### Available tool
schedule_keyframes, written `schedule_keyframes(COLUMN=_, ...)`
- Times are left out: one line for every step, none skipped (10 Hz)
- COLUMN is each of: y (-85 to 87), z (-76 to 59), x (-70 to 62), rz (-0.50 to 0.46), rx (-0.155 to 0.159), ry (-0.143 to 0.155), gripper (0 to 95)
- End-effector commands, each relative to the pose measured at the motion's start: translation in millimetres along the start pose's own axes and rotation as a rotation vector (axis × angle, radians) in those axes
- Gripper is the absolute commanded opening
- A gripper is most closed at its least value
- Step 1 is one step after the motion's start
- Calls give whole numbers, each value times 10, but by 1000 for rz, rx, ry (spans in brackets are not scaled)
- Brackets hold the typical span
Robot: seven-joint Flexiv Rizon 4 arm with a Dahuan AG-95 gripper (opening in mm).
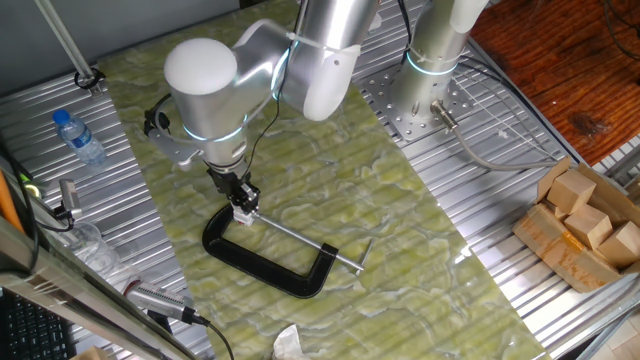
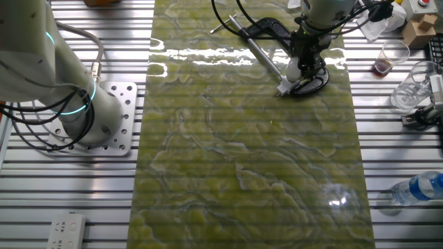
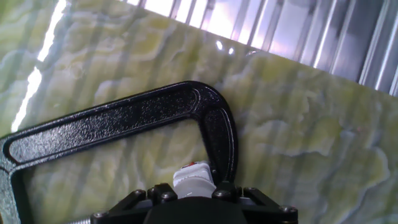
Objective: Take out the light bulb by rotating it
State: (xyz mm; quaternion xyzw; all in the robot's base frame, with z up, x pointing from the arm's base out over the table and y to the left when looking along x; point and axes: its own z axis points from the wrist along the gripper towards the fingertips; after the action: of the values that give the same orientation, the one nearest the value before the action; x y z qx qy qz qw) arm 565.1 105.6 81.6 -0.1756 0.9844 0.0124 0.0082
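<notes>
Right, from one fixed view the gripper [image 1: 243, 203] is down low over the green marbled mat [image 1: 420, 240], its dark fingers closed around something small and white at the near end of the black C-clamp [image 1: 262, 262], which lies flat with its long screw rod [image 1: 305, 240] running off toward the right. A water bottle [image 1: 78, 136] lies on the metal table [image 1: 480, 180] to the left, and wooden blocks [image 1: 585, 215] sit in a cardboard box at the right edge. Over to the other fixed view: the gripper [image 2: 304, 69] hangs above the clamp [image 2: 287, 34] at the far end of the mat, and the light bulb [image 2: 293, 70] shows as a small white round shape pinched between the fingers, with the boxy white socket fitting [image 2: 284, 88] just below it at the rod's end. A plastic cup [image 2: 389, 55] and a bottle [image 2: 415, 190] stand off to the right, a white power strip [image 2: 66, 232] bottom left. Now the hand view: the clamp's black frame [image 3: 124, 118] curves across the mat, and a white piece with a red mark [image 3: 193, 179] sits right at the gripper body; the fingers show at the bottom edge, on either side of it.
</notes>
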Motion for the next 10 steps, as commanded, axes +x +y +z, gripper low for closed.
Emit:
schedule_keyframes(y=-4, z=-1, x=-3, rz=-6, rx=10, ry=3, gripper=0)
schedule_keyframes(y=-4, z=-1, x=-3, rz=-23, rx=11, ry=4, gripper=0)
schedule_keyframes(y=-3, z=-4, x=-3, rz=-34, rx=11, ry=6, gripper=0)
schedule_keyframes(y=-3, z=-11, x=-3, rz=-68, rx=10, ry=10, gripper=0)
schedule_keyframes(y=-2, z=-13, x=-4, rz=-112, rx=10, ry=12, gripper=0)
schedule_keyframes(y=-2, z=-13, x=-3, rz=-153, rx=7, ry=13, gripper=0)
schedule_keyframes(y=-2, z=-11, x=-3, rz=-207, rx=14, ry=16, gripper=0)
schedule_keyframes(y=-2, z=-11, x=-3, rz=-244, rx=24, ry=22, gripper=0)
schedule_keyframes(y=-2, z=-14, x=-3, rz=-272, rx=28, ry=27, gripper=0)
schedule_keyframes(y=-2, z=-14, x=-2, rz=-297, rx=29, ry=28, gripper=0)
